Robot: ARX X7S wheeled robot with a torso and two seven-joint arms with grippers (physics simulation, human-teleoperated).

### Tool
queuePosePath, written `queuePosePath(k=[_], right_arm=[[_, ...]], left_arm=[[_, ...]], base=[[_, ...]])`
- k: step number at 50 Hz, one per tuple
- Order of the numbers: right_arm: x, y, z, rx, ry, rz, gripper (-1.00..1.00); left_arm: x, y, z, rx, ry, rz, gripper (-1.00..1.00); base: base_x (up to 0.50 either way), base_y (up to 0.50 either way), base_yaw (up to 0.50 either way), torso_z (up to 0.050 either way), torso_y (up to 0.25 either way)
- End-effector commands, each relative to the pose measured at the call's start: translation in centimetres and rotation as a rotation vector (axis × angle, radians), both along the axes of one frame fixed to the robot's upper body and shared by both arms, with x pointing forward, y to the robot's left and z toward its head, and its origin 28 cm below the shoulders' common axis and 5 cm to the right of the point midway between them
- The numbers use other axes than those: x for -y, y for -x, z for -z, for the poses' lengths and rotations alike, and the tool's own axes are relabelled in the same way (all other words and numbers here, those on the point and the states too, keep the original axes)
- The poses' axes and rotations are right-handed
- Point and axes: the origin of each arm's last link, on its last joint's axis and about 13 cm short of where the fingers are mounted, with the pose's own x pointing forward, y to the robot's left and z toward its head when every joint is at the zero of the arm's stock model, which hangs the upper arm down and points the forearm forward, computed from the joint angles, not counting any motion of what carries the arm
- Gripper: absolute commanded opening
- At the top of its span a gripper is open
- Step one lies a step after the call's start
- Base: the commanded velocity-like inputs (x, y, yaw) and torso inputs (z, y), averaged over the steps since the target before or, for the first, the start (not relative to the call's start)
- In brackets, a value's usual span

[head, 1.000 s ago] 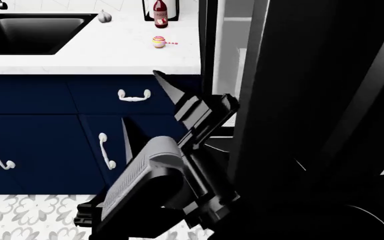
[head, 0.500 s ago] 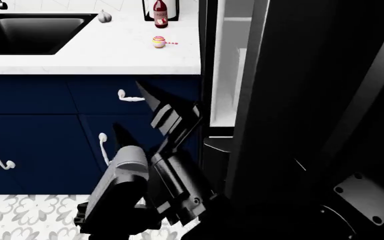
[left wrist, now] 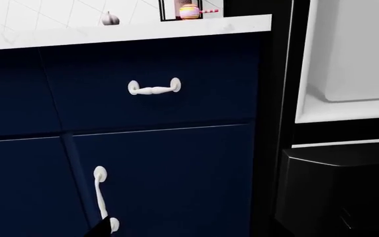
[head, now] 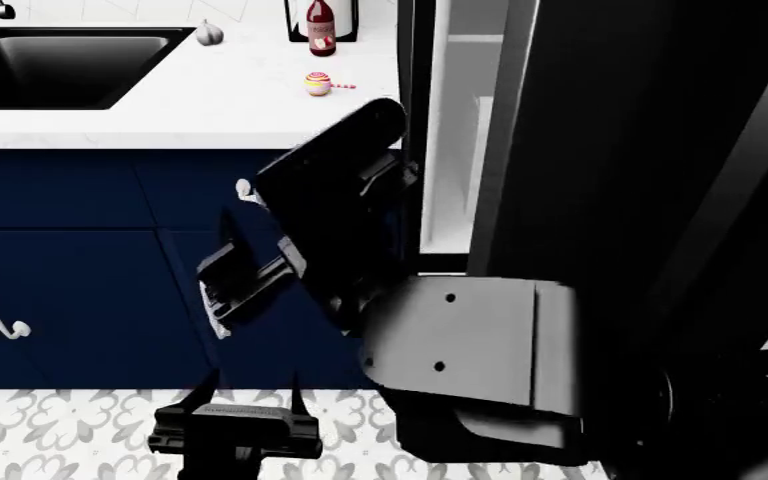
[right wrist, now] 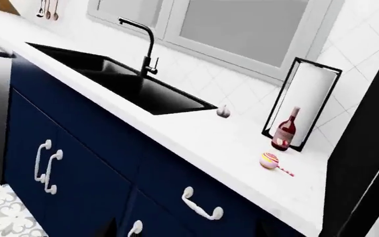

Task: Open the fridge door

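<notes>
We are looking at the fridge door [head: 624, 150], the tall glossy black panel filling the right of the head view, already standing ajar: a gap at its left edge is showing the white interior [head: 454, 130]. Its long axis is running vertically, and its free edge is lying just to the right of our right arm [head: 344, 200], which is reaching up in front of the navy cabinets [head: 64, 250] below the counter [head: 157, 110]. We judge the right arm nearer. We cannot tell whether the left gripper is apart or together; it is hidden behind the arm. The right gripper is showing; its camera is facing the sink [right wrist: 117, 79]
</notes>
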Motion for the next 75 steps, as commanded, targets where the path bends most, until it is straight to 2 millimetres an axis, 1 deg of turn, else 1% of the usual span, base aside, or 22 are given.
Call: queuePosePath(k=[1, 5, 8, 16, 20, 27, 32, 41, 48, 53, 59, 64, 69, 75], right_arm=[[0.4, -3.6, 0.6, -0.224, -0.172, 0.017, 1.00], [0.7, -4.6, 1.3, -0.236, -0.158, 0.064, 1.00], [0.8, -5.3, 2.1, -0.228, -0.112, 0.112, 1.00], [1.4, -7.4, 3.7, -0.182, -0.009, 0.294, 1.00], [1.6, -8.0, 4.3, -0.173, 0.017, 0.334, 1.00], [2.0, -8.6, 4.7, -0.167, 0.035, 0.364, 1.00], [2.2, -8.8, 4.8, -0.180, 0.017, 0.393, 1.00], [2.6, -9.8, 4.9, -0.174, 0.003, 0.530, 1.00], [3.1, -10.3, 4.6, -0.175, -0.054, 0.635, 1.00], [3.3, -10.5, 4.8, -0.166, -0.059, 0.696, 1.00], [3.3, -10.3, 5.0, -0.162, -0.048, 0.753, 1.00], [3.4, -10.2, 5.4, -0.174, -0.006, 0.821, 1.00], [3.9, -9.4, 5.6, -0.184, 0.014, 0.834, 1.00], [5.2, -8.2, 5.6, -0.177, 0.023, 0.823, 1.00]], left_arm=[[0.0, 0.0, 0.0, -0.001, 0.001, 0.000, 1.00], [0.0, 0.0, 0.0, -0.001, 0.002, 0.000, 1.00], [0.0, 0.0, 0.0, -0.001, 0.002, -0.001, 1.00], [0.0, 0.0, 0.0, -0.002, 0.000, -0.001, 1.00], [0.0, 0.0, 0.0, -0.002, 0.000, -0.001, 1.00], [0.0, 0.0, 0.0, -0.002, 0.000, -0.002, 1.00], [0.0, -0.1, 0.0, -0.003, -0.001, -0.001, 1.00], [0.0, -0.1, 0.0, -0.007, -0.001, 0.000, 1.00], [0.0, -0.1, 0.0, -0.010, -0.002, 0.002, 1.00], [0.0, -0.1, 0.0, -0.010, -0.002, -0.001, 1.00], [0.0, -0.1, -0.1, -0.011, -0.002, -0.001, 1.00], [0.0, -0.1, -0.1, -0.010, -0.001, 0.000, 1.00], [0.0, -0.1, 0.0, -0.011, 0.000, 0.000, 1.00], [0.0, 0.0, -0.1, -0.006, 0.000, -0.003, 1.00]], base=[[0.00, 0.00, 0.00, 0.000, 0.000], [0.00, 0.00, 0.00, 0.000, 0.000], [0.00, 0.00, 0.00, 0.000, 0.000], [0.00, 0.00, 0.00, 0.000, 0.000], [0.00, 0.00, 0.00, 0.000, 0.000], [0.00, 0.00, 0.00, 0.000, 0.000], [0.00, 0.00, 0.00, 0.000, 0.000], [0.00, 0.00, 0.00, 0.000, 0.000], [0.00, 0.00, 0.00, 0.000, 0.000], [0.00, 0.00, 0.00, 0.000, 0.000], [0.00, 0.00, 0.00, 0.000, 0.000], [0.00, 0.00, 0.00, 0.000, 0.000], [0.00, 0.00, 0.00, 0.000, 0.000], [0.00, 0.00, 0.00, 0.000, 0.000]])
